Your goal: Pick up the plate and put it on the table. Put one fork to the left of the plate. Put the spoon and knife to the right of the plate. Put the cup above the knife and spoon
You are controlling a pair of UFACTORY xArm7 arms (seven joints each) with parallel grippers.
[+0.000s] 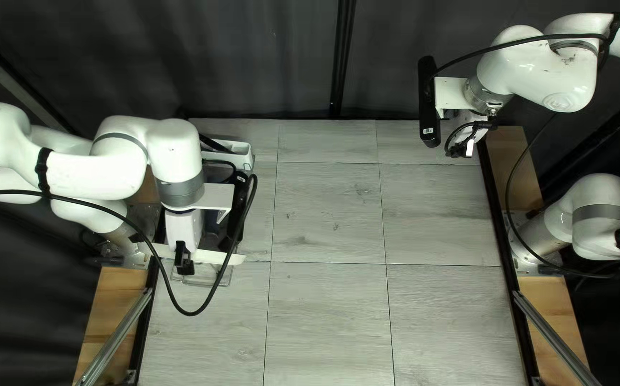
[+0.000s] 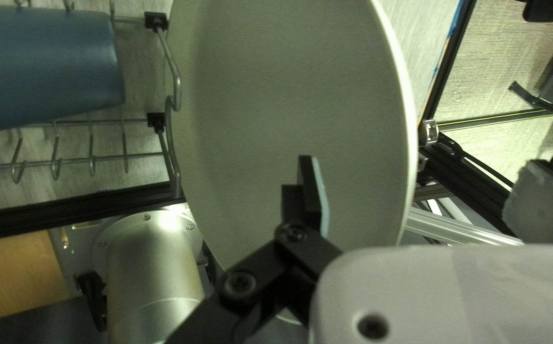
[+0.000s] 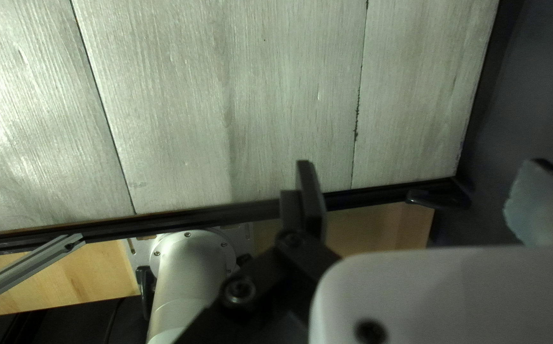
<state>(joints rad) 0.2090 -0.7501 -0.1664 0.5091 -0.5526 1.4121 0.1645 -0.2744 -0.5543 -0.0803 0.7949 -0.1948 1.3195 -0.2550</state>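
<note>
Facing the plate (image 2: 302,95), my left gripper (image 1: 184,263) has its fingers standing wide apart. The plate is ahead of them, passing behind the nearer finger, and one side of its rim shows in the gap between them. I cannot tell if they touch it. It looks like a long oval, with long axis roughly along the direction where my fingers point. Beside it is a wire rack (image 2: 91,155) with a blue cup (image 2: 40,70) in it; the cup's narrower end points to the plate. My right gripper (image 1: 461,149) also has fingers wide apart, above the surface (image 3: 225,114). Next to it, a black camera bar (image 1: 428,100) carries a small label, too small for reading.
</note>
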